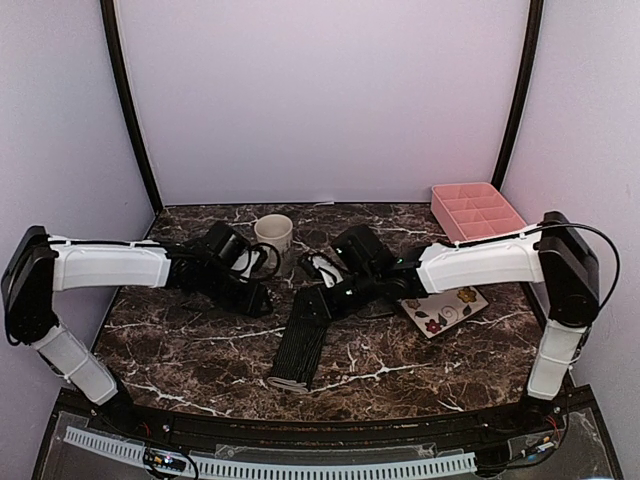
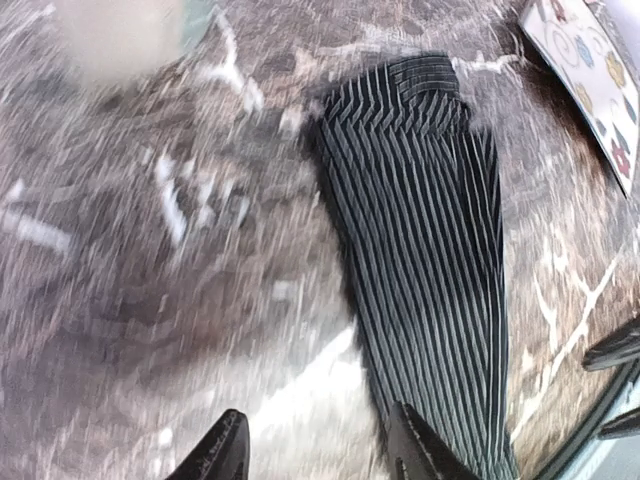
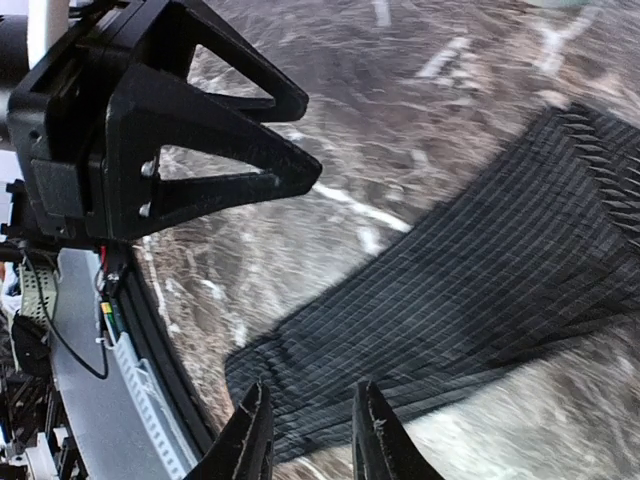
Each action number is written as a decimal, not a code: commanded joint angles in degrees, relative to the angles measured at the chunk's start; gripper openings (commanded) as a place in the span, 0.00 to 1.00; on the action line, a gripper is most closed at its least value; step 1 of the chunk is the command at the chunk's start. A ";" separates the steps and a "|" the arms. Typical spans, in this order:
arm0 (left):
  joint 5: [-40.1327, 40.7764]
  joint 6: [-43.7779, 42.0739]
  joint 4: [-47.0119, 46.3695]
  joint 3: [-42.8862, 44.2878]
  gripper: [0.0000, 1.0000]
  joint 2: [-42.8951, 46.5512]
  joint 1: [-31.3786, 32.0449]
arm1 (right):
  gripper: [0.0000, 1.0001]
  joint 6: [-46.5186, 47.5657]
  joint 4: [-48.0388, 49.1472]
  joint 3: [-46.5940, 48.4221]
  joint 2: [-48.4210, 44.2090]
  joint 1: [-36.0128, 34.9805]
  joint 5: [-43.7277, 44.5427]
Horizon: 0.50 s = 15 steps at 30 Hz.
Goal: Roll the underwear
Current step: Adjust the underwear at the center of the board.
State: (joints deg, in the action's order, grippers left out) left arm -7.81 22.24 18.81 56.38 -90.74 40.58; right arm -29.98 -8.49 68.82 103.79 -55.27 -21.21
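The black ribbed underwear (image 1: 303,340) lies folded into a long narrow strip in the middle of the marble table, running from near the grippers toward the front edge. In the left wrist view the strip (image 2: 425,250) runs down the right side, and my left gripper (image 2: 320,455) is open over bare marble, its right finger at the strip's left edge. My right gripper (image 3: 310,440) hovers with its jaws slightly apart over one end of the strip (image 3: 450,290), holding nothing. Seen from above, the left gripper (image 1: 260,298) and right gripper (image 1: 333,292) flank the strip's far end.
A cream cup (image 1: 273,234) stands behind the left gripper. A pink divided tray (image 1: 478,210) sits at the back right. The flowered square plate (image 1: 445,308) lies to the right of the strip, under the right arm. The left gripper's black frame (image 3: 170,120) fills the right wrist view's upper left.
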 commanded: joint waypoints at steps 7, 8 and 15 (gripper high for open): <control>-2.91 0.97 -1.74 -14.21 0.50 16.50 0.01 | 0.26 0.71 2.56 -2.36 7.82 -3.01 -4.60; -3.58 0.38 -2.33 -14.99 0.50 17.39 0.14 | 0.25 2.92 1.07 -4.14 8.51 -2.28 -4.10; -5.22 -2.95 -3.02 -16.13 0.49 19.22 4.43 | 0.24 16.05 -10.72 -3.44 9.56 5.50 -1.72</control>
State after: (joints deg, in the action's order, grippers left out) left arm -11.05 21.54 17.19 41.58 -72.99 43.13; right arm -22.57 -8.99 64.73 112.40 -53.45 -26.85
